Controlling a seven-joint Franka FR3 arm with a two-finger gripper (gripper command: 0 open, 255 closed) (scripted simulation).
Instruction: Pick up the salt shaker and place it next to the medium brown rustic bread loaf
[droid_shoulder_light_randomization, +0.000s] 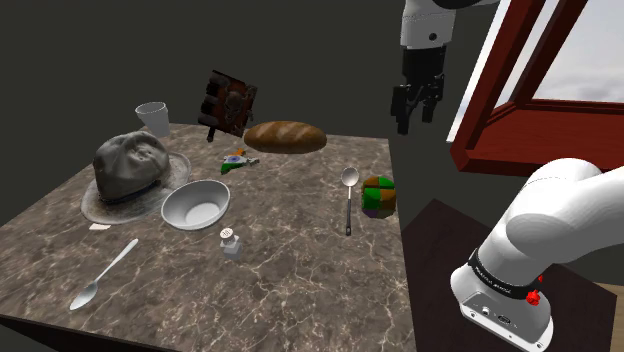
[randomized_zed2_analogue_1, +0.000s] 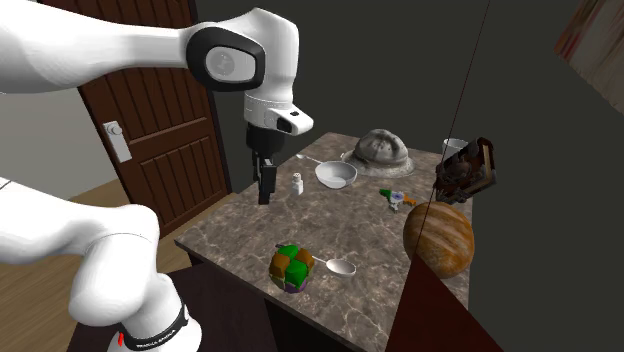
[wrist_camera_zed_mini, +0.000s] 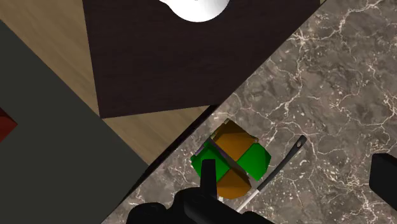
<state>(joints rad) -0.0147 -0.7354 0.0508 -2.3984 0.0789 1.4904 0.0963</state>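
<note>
Here, by the shoulder view, the shaker (droid_shoulder_light_randomization: 231, 243) stands at eight o'clock from the raised gripper (droid_shoulder_light_randomization: 417, 122), spread and empty.

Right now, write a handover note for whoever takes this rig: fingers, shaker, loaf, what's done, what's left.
Gripper: fingers open, empty, high over the green-and-orange ball near the edge of the table.
Salt shaker: upright on the table, beside the white bowl, not held.
Bread loaf: at the table's far edge in the shoulder view, apart from the shaker.
Done: nothing. Left: reach the shaker, grasp, lift, set it beside the loaf.
</note>
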